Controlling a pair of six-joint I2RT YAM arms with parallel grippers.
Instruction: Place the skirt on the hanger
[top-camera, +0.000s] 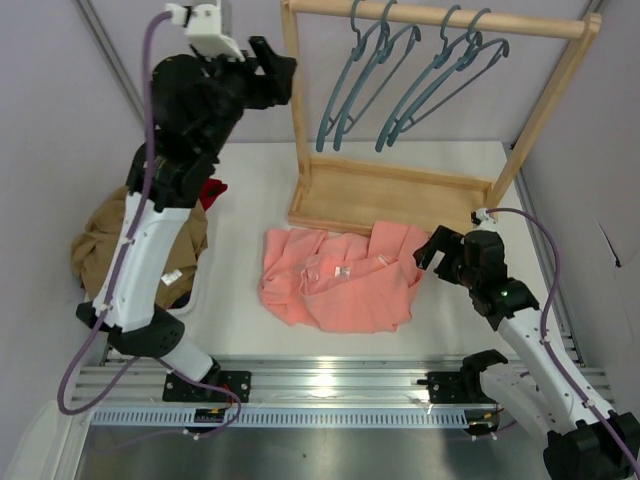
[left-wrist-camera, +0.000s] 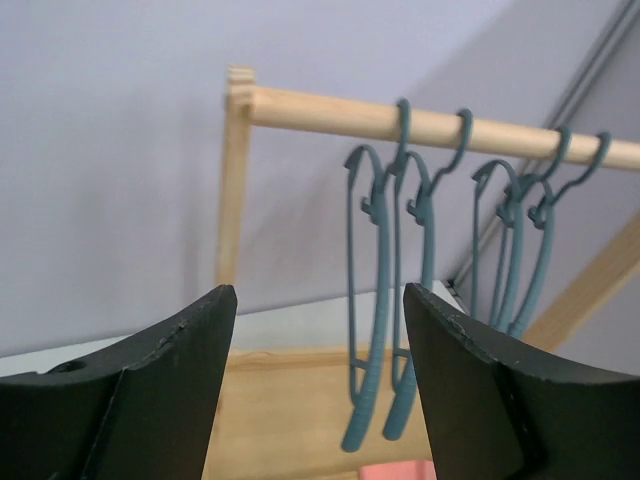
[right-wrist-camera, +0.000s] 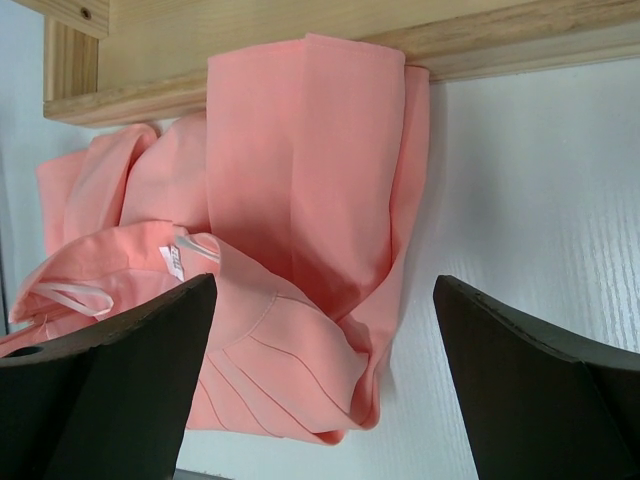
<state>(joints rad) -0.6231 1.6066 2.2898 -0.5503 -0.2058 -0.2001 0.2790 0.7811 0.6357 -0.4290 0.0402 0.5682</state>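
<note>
There, skirt (top-camera: 340, 285) on white table (top-camera: 250, 205), lilac walls (top-camera: 50, 80)

Your left arm (top-camera: 150, 240) rears up tall at nine o'clock, with its wrist turned toward three. The left gripper (top-camera: 283, 68) hangs high at eleven o'clock, jaws parted with nothing between them. Your right arm (top-camera: 530, 340) reaches low from five o'clock. The right gripper (top-camera: 428, 252) points toward nine, jaws spread wide.
</note>
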